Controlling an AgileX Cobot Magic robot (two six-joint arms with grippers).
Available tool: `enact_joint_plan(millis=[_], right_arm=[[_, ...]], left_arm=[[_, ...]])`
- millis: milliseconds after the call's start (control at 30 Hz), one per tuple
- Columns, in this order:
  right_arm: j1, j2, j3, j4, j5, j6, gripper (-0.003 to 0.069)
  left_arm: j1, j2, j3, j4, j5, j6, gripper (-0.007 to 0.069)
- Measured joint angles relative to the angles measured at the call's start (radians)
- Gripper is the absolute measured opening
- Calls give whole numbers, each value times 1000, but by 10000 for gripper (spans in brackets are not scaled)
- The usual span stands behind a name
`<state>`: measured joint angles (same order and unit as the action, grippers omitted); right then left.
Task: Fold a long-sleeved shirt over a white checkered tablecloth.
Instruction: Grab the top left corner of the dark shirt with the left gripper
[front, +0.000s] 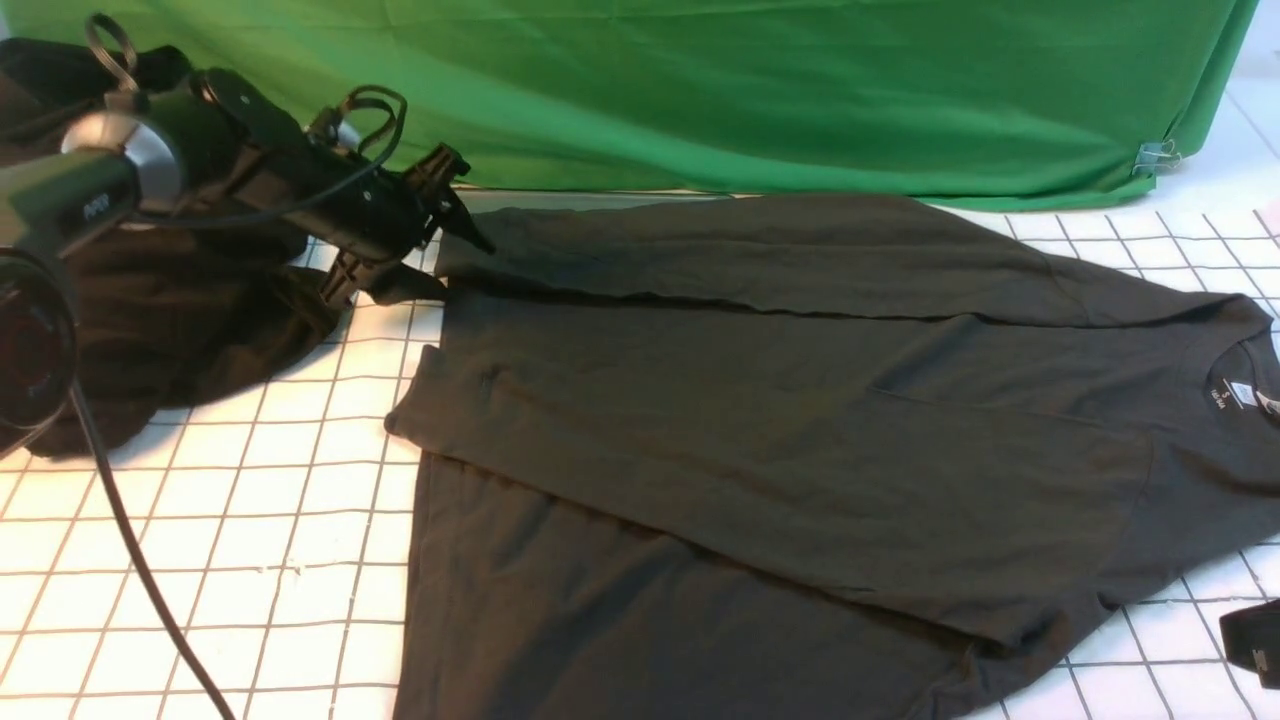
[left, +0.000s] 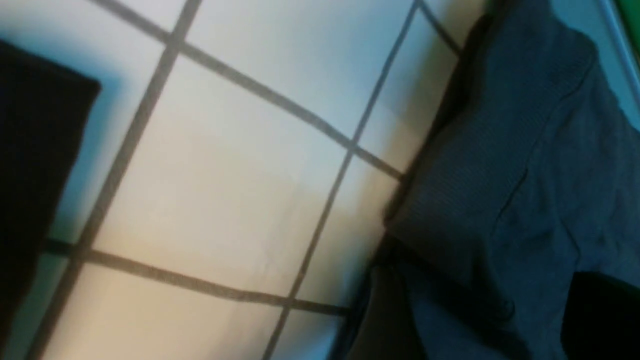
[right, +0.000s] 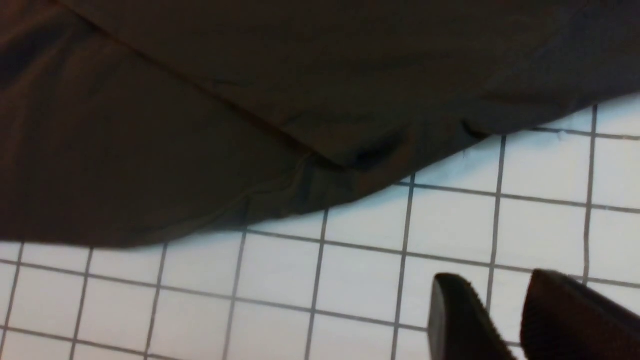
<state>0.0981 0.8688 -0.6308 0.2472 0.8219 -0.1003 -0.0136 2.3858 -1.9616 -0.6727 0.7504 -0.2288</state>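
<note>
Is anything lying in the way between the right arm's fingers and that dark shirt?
Nothing visible does. Only bare checked tablecloth lies between the right arm's fingers and the edge of the shirt. The black heap of cloth lies away on the left.

You have a green fabric backdrop (front: 760, 90) hanging in soft folds across the far side, evenly lit. A metal binder clip (front: 1157, 157) pinches its lower right corner. A black heap of cloth (front: 180, 330) lies at the far left.

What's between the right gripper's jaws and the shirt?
Only bare tablecloth, from the right gripper to the shirt; the right wrist view shows it.
</note>
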Motion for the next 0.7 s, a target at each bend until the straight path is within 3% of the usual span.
enact_joint_plan(millis=[333, 533, 600, 700], right_arm=[[0, 0, 0, 0, -34, 0, 197], [0, 0, 0, 0, -35, 1, 202], [0, 0, 0, 0, -38, 1, 206], [0, 0, 0, 0, -49, 1, 210]], left_arm=[[0, 23, 0, -10, -80, 1, 328], [0, 36, 0, -13, -128, 39, 154], [0, 37, 0, -17, -133, 83, 55], [0, 33, 0, -38, -134, 137, 23]])
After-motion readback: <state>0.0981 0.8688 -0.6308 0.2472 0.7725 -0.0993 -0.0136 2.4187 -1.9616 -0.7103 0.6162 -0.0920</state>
